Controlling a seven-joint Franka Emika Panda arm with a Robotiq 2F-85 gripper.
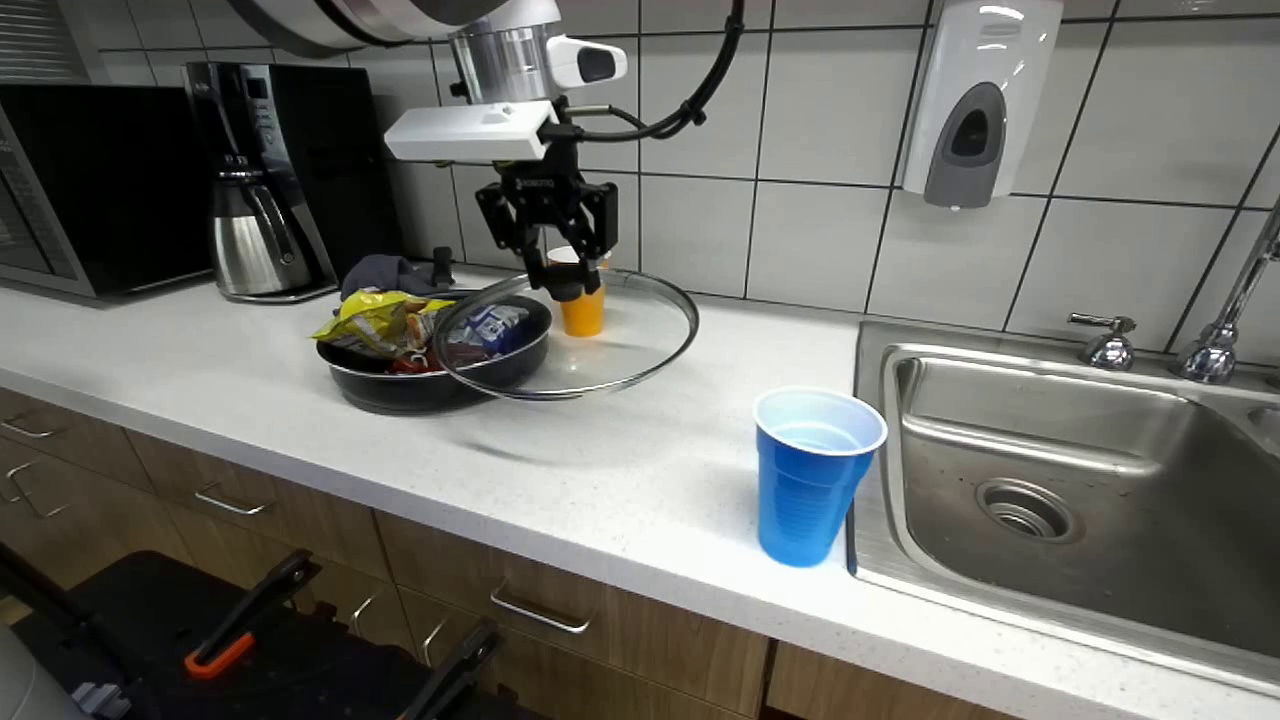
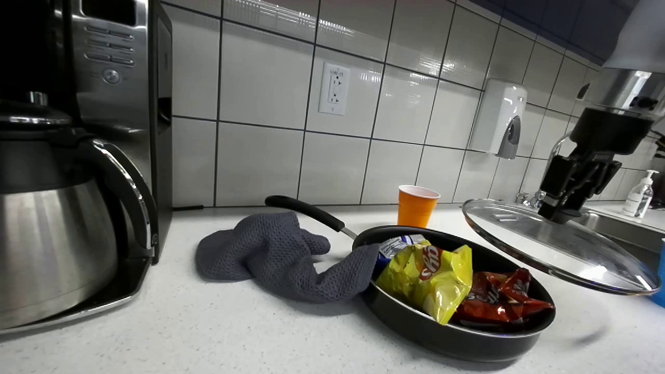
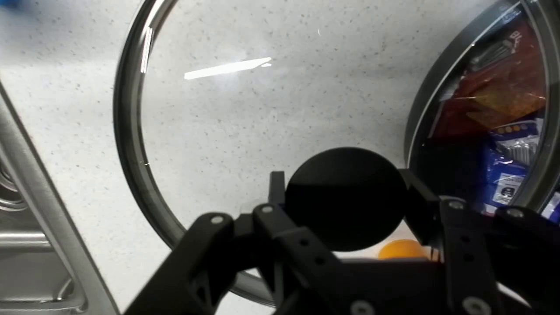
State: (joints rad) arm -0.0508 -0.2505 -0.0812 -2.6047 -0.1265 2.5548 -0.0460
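Note:
My gripper (image 1: 573,272) is shut on the black knob (image 3: 345,199) of a round glass lid (image 2: 597,252), with a finger on either side of it in the wrist view. The lid hangs tilted above the counter. In an exterior view its low edge points away from the black pan (image 2: 462,340). That pan stands beside the lid and holds a yellow chip bag (image 2: 431,275), a red bag (image 2: 493,298) and a blue bag (image 2: 393,248). From the wrist, the lid's glass partly overlaps the pan. An orange cup (image 1: 583,318) stands behind the lid, near the wall.
A grey cloth (image 2: 280,254) lies against the pan near its handle (image 2: 306,210). The coffee maker (image 1: 320,170) and microwave (image 1: 100,190) stand farther along the counter. A blue cup (image 1: 810,490) stands beside the sink (image 1: 875,400). A soap dispenser (image 1: 985,90) hangs on the wall.

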